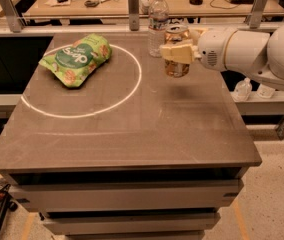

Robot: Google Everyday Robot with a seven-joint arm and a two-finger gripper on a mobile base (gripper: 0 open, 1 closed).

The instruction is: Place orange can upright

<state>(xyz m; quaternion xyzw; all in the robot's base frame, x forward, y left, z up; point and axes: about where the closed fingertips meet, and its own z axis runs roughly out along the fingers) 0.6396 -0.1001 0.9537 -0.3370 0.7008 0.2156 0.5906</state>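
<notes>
The orange can is held upright with its silver top up, over the far right part of the dark table. My gripper comes in from the right on a white arm and is shut on the can around its middle. The can's bottom is clear of the table surface. A clear plastic water bottle stands just behind and to the left of the can.
A green snack bag lies inside a white circle painted on the table's left half. A grey post stands at the table's back edge. A cluttered bench runs behind. The table's right edge is close to the can.
</notes>
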